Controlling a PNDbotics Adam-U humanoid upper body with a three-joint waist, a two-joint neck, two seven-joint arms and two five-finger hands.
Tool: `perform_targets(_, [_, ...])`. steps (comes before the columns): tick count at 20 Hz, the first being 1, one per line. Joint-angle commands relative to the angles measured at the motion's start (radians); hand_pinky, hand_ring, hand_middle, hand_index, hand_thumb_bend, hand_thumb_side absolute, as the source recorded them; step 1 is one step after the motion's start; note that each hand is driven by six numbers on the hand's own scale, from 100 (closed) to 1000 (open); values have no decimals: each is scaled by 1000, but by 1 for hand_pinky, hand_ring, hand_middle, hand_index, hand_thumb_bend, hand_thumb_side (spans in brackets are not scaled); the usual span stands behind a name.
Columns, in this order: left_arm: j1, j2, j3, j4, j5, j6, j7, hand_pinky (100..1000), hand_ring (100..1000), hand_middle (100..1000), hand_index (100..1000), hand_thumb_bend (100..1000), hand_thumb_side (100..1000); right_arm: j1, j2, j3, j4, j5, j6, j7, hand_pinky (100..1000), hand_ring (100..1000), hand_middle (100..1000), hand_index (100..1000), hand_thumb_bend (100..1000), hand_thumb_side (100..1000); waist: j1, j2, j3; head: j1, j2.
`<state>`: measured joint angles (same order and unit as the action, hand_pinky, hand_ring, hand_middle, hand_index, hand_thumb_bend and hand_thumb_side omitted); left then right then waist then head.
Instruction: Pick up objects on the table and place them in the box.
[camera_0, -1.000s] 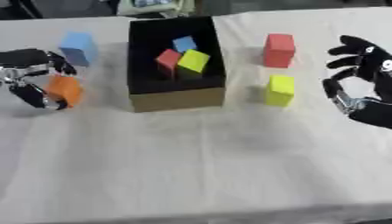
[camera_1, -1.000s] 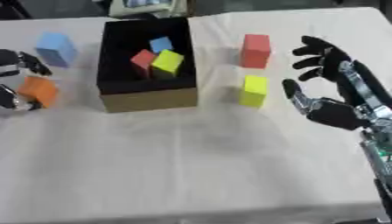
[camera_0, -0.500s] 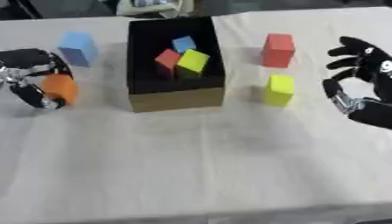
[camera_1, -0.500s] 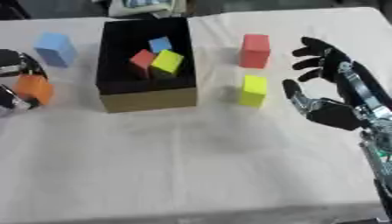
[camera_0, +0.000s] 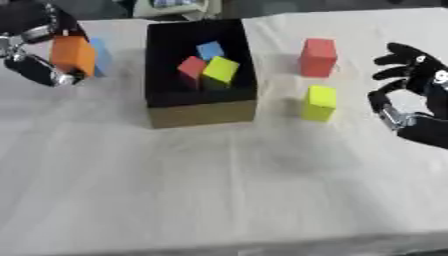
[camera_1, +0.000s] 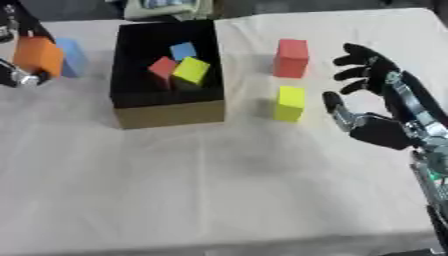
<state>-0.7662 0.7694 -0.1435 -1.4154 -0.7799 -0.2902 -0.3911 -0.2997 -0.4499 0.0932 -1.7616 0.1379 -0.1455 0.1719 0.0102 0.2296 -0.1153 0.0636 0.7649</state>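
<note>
Left hand (camera_0: 35, 55) curled around a smooth orange cube (camera_0: 73, 55), right hand (camera_1: 372, 107) spread wide beside the red and yellow blocks.

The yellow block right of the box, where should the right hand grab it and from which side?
Probably from above, thumb and fingers across the two side faces of the yellow block. It stands upright and clear of the box and red block, with the open right hand just beside it.

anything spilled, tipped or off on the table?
Nothing stands out. Three cubes lie jumbled inside the box; red block and yellow block stand upright right of it. Left hand holds the orange block.
</note>
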Motion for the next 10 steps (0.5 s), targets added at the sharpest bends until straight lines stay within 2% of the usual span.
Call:
perform_targets(1, [-70, -35, -5, -40, -1, 19, 44, 732, 533, 418, 598, 292, 216, -10, -10, -4, -7, -8, -3, 6, 654, 757, 802, 962, 240, 351, -3, -34, 0, 4, 5])
perform_targets(5, [-158, -144, -49, 23, -55, 11, 75, 738, 547, 434, 615, 295, 220, -13, -4, 1, -6, -11, -5, 13, 654, 757, 801, 962, 240, 351, -4, -33, -9, 16, 5])
perform_targets(10, [-211, -259, -79, 145, -132, -6, 115, 744, 570, 453, 634, 325, 245, -18, 2, 8, -4, -14, -7, 21, 654, 758, 801, 962, 238, 352, -6, -27, -25, 31, 5])
